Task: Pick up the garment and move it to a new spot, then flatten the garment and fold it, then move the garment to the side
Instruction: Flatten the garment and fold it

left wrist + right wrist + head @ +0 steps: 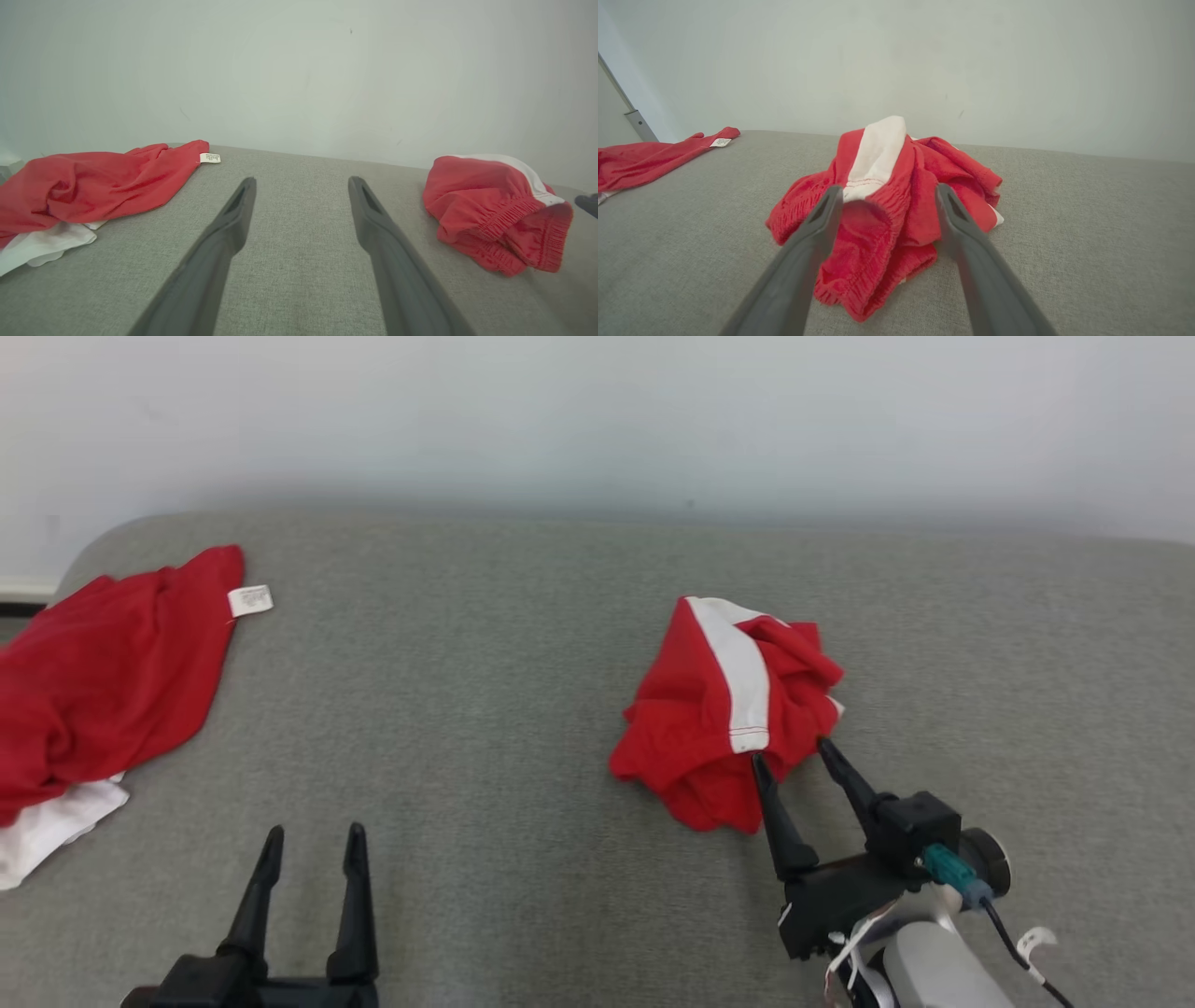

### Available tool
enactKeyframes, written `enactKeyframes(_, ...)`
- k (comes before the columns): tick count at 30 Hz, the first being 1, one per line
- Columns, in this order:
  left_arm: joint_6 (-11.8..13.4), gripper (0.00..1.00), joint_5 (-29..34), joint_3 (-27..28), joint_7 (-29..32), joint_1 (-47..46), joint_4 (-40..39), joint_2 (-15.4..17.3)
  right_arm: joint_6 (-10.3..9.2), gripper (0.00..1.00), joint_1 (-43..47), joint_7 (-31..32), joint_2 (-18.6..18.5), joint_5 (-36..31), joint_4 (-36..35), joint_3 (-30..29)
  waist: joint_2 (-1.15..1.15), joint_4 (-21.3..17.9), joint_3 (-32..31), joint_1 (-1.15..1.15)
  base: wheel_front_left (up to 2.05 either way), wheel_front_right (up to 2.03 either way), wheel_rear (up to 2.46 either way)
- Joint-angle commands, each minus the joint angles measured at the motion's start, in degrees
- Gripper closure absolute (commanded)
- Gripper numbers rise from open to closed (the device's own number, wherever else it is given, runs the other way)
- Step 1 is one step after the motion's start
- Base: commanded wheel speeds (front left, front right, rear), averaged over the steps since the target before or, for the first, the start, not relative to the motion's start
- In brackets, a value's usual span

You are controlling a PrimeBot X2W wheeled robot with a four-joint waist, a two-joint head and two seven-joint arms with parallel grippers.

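right gripper (790, 751) is at the crumpled red garment (709, 728), right of centre on the grey desk (523, 709), fingers wide, tips straddling its near edge, nothing pinched. left gripper (315, 831) hangs back, fingers wide, empty. second red cloth (103, 672) lies far left.

No wording is coming through clearly enough to read. A small white tag (250, 601) is sticking out from the far corner of the red cloth (103, 681), lying well beyond and to the left of the left gripper (314, 835) jaws. Faint grey print lines are showing on it, too small and blurred to make out
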Motion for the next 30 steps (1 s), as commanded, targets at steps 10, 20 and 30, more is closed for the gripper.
enactKeyframes(10,-0.1,0.00,-0.9,-3.1,-0.2,-3.1,1.0,0.0,0.18,1.00,-5.3,-0.1,-0.1,-3.7,9.0,-3.7,0.00,6.6,2.3,-0.01,0.00,0.00,0.00)
enactKeyframes(20,-0.5,0.00,-1.3,-1.3,-0.2,-1.0,1.8,0.0,0.18,1.00,0.7,-0.1,-0.1,-1.1,-3.7,5.2,0.00,2.8,0.4,-0.01,0.00,0.00,0.00)
enactKeyframes(30,-0.6,0.00,-2.9,-1.8,-0.2,-0.6,2.3,0.0,0.18,1.00,12.9,-0.1,-3.7,1.7,-15.5,15.0,0.00,-0.1,-1.9,-0.01,0.00,0.00,0.00)
